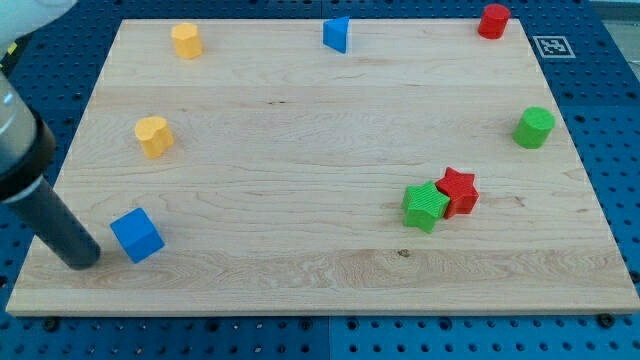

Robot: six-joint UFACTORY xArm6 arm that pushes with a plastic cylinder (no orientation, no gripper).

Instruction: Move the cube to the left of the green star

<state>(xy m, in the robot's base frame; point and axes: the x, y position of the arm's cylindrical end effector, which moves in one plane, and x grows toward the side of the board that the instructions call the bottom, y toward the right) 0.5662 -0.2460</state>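
A blue cube [137, 235] sits near the board's bottom left corner. A green star [426, 206] lies at the right of the middle, touching a red star [458, 191] on its upper right. My tip [82, 258] rests on the board just left of the blue cube and slightly below it, with a small gap between them. The dark rod runs up from the tip to the view's upper left.
A wooden board [320, 130] carries a yellow block [186, 40] at top left, a yellow block [154, 136] at left, a blue triangular block [338, 34] at top middle, a red cylinder [493, 21] at top right, a green cylinder [534, 128] at right.
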